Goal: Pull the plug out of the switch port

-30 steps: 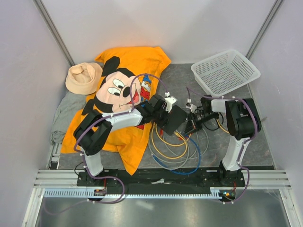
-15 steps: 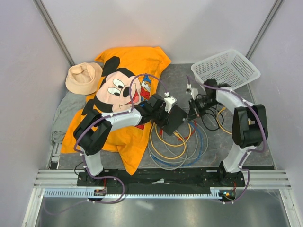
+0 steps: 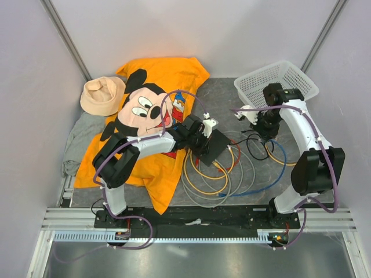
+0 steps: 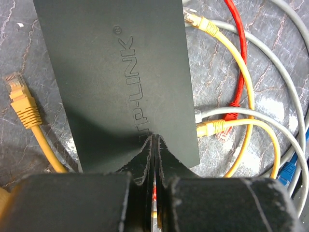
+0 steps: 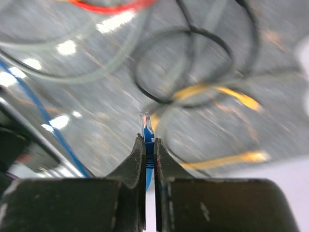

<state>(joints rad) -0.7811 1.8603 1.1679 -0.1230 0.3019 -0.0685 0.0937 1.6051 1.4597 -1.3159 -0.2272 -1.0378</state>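
Note:
The switch (image 3: 217, 146) is a flat black box lying on the grey mat, seen close up in the left wrist view (image 4: 116, 82). My left gripper (image 3: 204, 139) is shut, its tips (image 4: 154, 139) resting on the switch's top near one edge. Yellow (image 4: 211, 128), grey and red plugs sit along that edge of the switch. My right gripper (image 3: 266, 132) is well to the right of the switch, near the basket, shut (image 5: 149, 142) on a blue plug (image 5: 147, 129) that sticks out past the fingertips. Its blue cable (image 3: 277, 171) trails across the mat.
A white mesh basket (image 3: 277, 87) stands at the back right. An orange cartoon shirt (image 3: 156, 87), a beige hat (image 3: 101, 95) and a grey cloth (image 3: 78, 142) lie on the left. Coiled yellow and grey cables (image 3: 208, 184) spread in front of the switch. A loose yellow plug (image 4: 21, 99) lies beside it.
My right gripper has drawn away from the switch, to the right and back, carrying the blue plug and stretching its cable out. The left gripper stayed on the switch.

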